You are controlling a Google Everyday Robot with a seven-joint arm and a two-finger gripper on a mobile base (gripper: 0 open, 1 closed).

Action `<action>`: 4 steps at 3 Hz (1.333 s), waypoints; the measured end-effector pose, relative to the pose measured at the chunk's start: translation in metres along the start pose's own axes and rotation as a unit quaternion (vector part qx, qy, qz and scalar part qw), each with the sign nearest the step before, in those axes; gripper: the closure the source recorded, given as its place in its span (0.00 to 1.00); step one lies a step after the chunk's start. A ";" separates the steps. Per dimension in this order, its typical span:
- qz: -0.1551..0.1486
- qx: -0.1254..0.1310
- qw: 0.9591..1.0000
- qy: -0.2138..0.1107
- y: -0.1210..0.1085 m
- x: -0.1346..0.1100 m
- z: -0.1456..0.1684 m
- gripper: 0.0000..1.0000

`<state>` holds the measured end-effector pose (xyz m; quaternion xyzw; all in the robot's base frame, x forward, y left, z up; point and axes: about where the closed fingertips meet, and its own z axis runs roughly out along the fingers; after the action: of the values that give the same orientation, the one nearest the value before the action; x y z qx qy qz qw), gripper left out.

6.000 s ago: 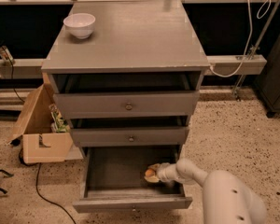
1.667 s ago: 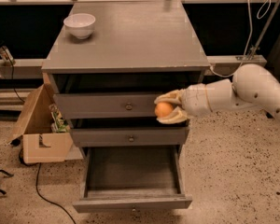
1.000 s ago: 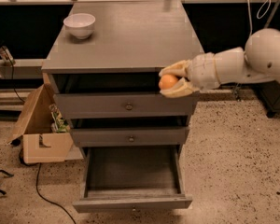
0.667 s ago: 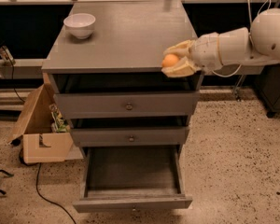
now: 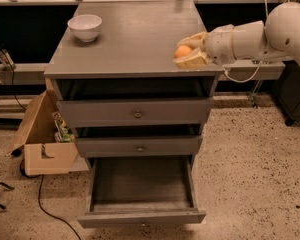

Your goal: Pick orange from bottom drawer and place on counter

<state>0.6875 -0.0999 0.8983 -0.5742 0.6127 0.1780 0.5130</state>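
Note:
The orange point(image 5: 182, 51) is held between the tan fingers of my gripper point(image 5: 189, 51), which is shut on it. The gripper reaches in from the right and sits over the counter's point(image 5: 132, 39) front right corner, at or just above the surface. The white arm point(image 5: 255, 36) extends to the right behind it. The bottom drawer point(image 5: 140, 189) is pulled wide open below, and its dark floor shows nothing on it.
A white bowl point(image 5: 85, 27) stands at the back left of the counter. The two upper drawers point(image 5: 136, 115) with brass knobs are slightly pulled out. An open cardboard box point(image 5: 42, 139) and a black cable point(image 5: 50, 209) lie on the speckled floor at the left.
My gripper lifted the orange out of the bottom drawer, rose past the drawer fronts and moved up over the counter's front right corner. The drawer stays open.

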 end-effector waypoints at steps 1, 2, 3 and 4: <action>0.009 0.013 1.000 -0.001 -0.019 -0.003 0.011 1.00; 0.029 0.039 0.999 0.012 -0.055 -0.001 0.027 1.00; 0.110 0.106 0.987 0.044 -0.125 0.018 0.049 1.00; 0.173 0.144 0.973 0.059 -0.160 0.037 0.065 1.00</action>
<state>0.8641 -0.1108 0.8998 -0.3894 0.7510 0.1398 0.5146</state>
